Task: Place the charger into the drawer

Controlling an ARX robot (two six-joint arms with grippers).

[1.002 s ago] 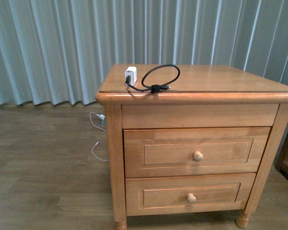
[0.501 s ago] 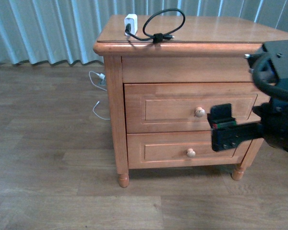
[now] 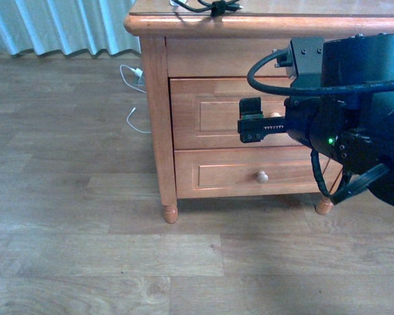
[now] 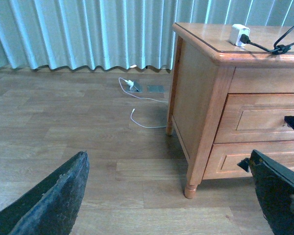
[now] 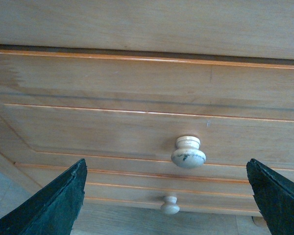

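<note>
- Your desk (image 3: 155, 118) stands on a wood floor before a curtain.
- Its taller upper drawer (image 5: 112, 125) is shut.
- Your right tool (image 5: 165, 164) faces that drawer front, spread wide and holding nothing.
- Your left tool (image 4: 169, 156) hangs well apart from the desk's side, also wide and empty.
- The charger (image 4: 239, 34) lies on the desk top near the front edge, cable looped.
- The drawer's pale knob (image 5: 188, 152) sits between the right tool's fingers, ungripped.

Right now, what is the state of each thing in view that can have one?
Upper drawer: shut.
Lower drawer: shut.
Charger: lying on the cabinet top, not in a drawer.
Left gripper: open, holds nothing.
Right gripper: open, facing the upper drawer's knob.
</note>
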